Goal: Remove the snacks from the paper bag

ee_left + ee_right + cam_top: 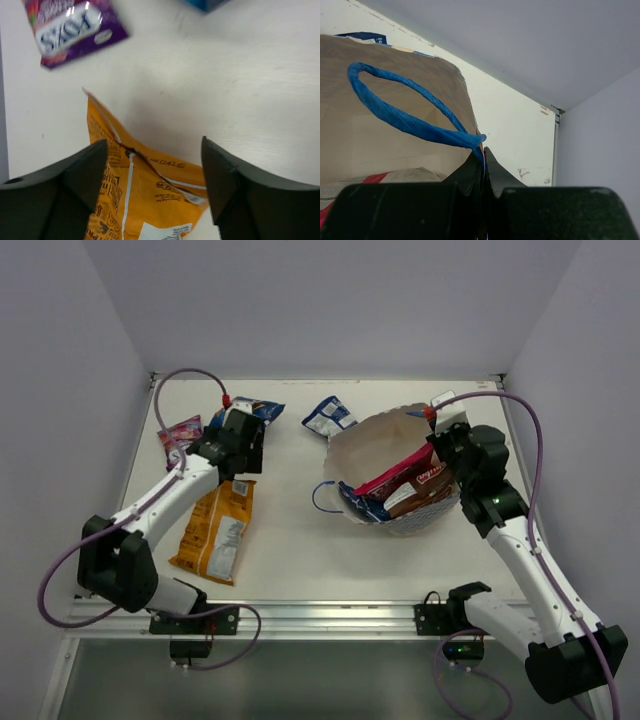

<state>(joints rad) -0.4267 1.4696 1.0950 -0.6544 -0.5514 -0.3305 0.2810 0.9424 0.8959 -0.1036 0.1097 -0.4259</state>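
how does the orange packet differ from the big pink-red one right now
The orange-yellow packet lies flat on the table, outside the paper bag; the pink-red packet sits inside it, slanted. The orange-yellow one shows almost whole; the pink-red one is partly hidden by the bag. Both are printed snack packets.

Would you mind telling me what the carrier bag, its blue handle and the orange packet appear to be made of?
The paper bag looks like matte paper: tan and dull inside, softly creased. Its handle seems twisted paper cord, going by its spiral ridges. The orange packet looks like printed plastic or foil film: crinkled, with a raised back seam.
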